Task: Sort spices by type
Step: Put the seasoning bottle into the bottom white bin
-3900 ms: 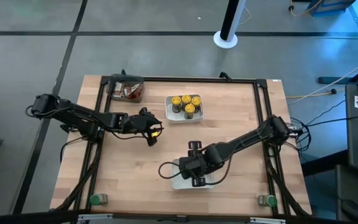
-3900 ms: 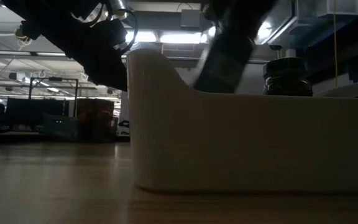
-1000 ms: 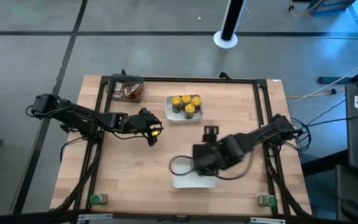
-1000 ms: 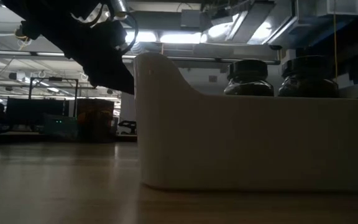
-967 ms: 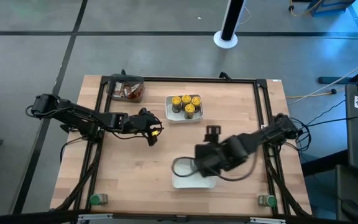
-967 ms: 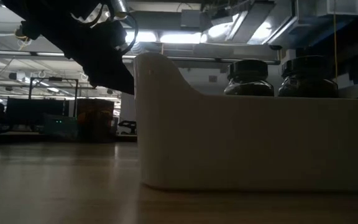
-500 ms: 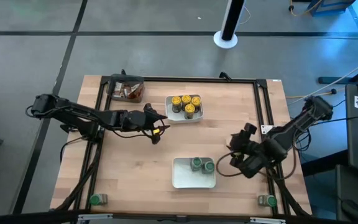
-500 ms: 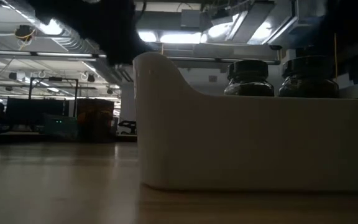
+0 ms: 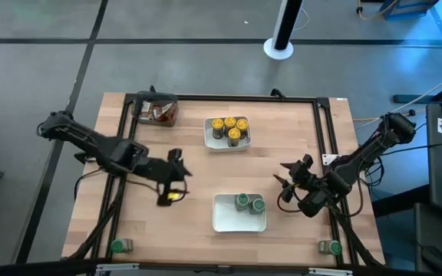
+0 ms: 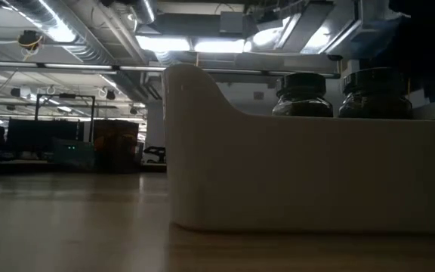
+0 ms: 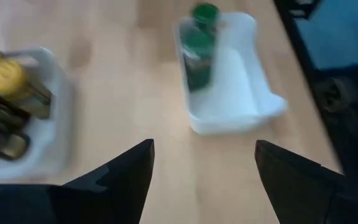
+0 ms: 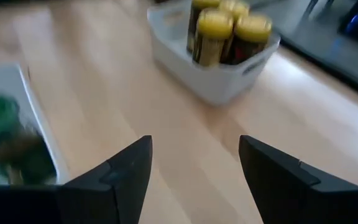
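Several yellow-lidded jars [image 9: 229, 129] stand in the far white tray [image 9: 209, 142]; the right wrist view shows these yellow-lidded jars [image 12: 227, 30] ahead. Two green-lidded jars [image 9: 249, 203] stand in the near white tray [image 9: 225, 222]; the low view shows them as dark jars [image 10: 304, 94]. Brown-orange packets [image 9: 159, 114] lie in the dark bin. My left gripper [image 9: 170, 185] hangs open over bare table, left of the near tray [image 11: 235, 87]. My right gripper [image 9: 282, 182] is open, to the right of the near tray. Neither gripper holds anything.
The dark square bin [image 9: 156, 100] sits at the far left of the table. Two small green round things [image 9: 119, 246] [image 9: 330, 247] sit at the near corners. Bare wood lies between the two trays and along the left side. A black frame borders the table.
My right gripper has pulled away from above the near tray toward the table's right edge, uncovering two green-lidded jars standing in that tray. My left gripper has swung from beside the far tray toward the near edge and a little left.
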